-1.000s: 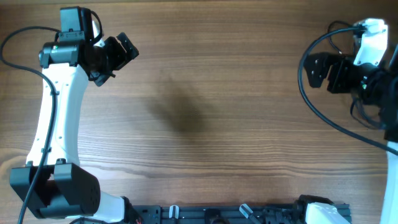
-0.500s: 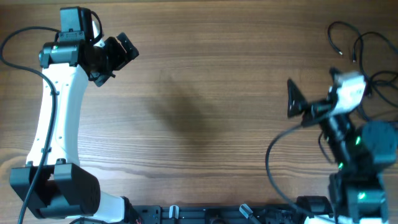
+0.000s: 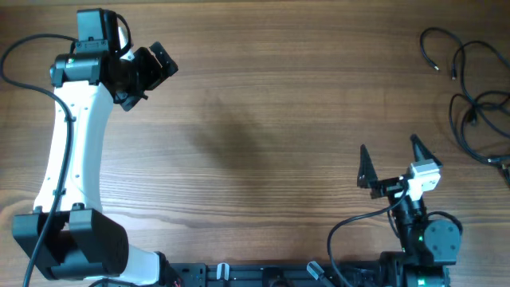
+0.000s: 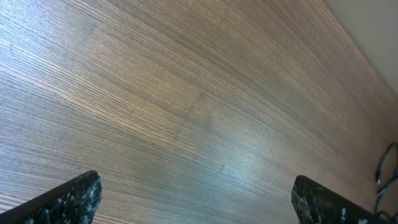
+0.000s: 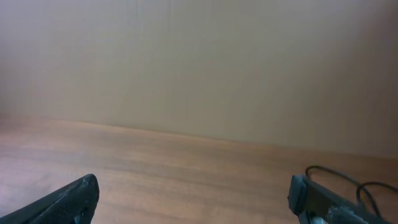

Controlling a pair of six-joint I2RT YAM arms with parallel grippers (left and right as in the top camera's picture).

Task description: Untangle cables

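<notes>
cables (image 3: pixel 468 102) are seen as loose black loops at the far right corner of the table (image 3: pixel 263 119); two free ends are seen on the side nearer the table middle. Whether the loops are knotted can't be told from overhead. A short arc of them is caught at the right edge of the left wrist view, and another low right in the right wrist view, just past the right finger

Only bare wood is seen between each gripper and the cables. left gripper (image 3: pixel 156 78) is held at the far left corner, jaws spread wide, only tabletop showing between them, well apart from the cables. right gripper (image 3: pixel 388 145) is held about midway between the front and far edges on the right, jaws spread wide, not pinching anything, cables well beyond it

Other items: thick black arm wire (image 3: pixel 17 44) is looped off the outer side of the left arm, and another is curled by the right base. A black base rail (image 3: pixel 263 275) with small clips is run along the near edge. The white left arm link (image 3: pixel 72 143) is laid along the left side

Surface: brown wood-grain top with fine straight grain, a soft dark shadow (image 3: pixel 231 143) near the middle, glare in the left wrist view. Room: a plain beige wall (image 5: pixel 199 62) is seen behind the far table edge
</notes>
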